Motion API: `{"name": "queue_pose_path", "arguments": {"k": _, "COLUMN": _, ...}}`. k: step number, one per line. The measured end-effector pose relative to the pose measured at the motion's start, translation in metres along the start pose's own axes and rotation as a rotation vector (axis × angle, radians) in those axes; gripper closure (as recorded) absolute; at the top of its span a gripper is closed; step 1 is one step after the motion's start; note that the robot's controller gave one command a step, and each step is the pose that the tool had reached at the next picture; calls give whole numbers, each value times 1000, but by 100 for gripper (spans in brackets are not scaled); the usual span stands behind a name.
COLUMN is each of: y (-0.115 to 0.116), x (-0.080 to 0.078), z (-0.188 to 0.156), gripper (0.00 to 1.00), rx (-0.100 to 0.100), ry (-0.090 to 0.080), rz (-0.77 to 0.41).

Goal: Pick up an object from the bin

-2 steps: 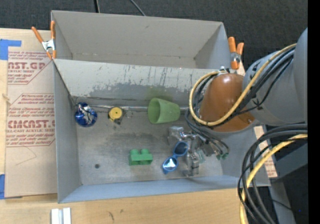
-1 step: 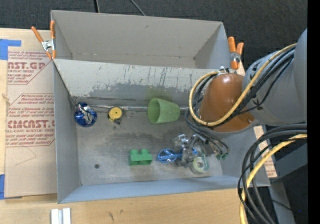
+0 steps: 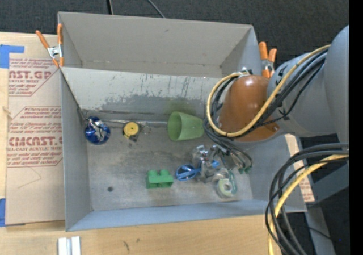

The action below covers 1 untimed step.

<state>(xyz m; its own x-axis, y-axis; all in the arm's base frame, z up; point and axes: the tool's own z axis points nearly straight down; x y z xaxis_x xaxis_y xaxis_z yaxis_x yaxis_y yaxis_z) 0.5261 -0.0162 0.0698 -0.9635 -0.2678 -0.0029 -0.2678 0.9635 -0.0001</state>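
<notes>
Jaws unreadable; gripper (image 3: 211,162) near right wall (image 3: 255,188), beside blue piece (image 3: 184,173); front-left floor (image 3: 113,191) bare.

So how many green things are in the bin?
2: a green cup lying on its side mid-bin, and a green block lower down, left of the gripper. Others may hide under it.
</notes>
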Motion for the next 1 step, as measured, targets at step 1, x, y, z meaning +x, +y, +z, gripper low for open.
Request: {"name": "queue_pose_path", "arguments": {"k": 1, "y": -37, "x": -57, "z": -206, "gripper": 100, "rx": 5, "ry": -11, "rz": -59}}
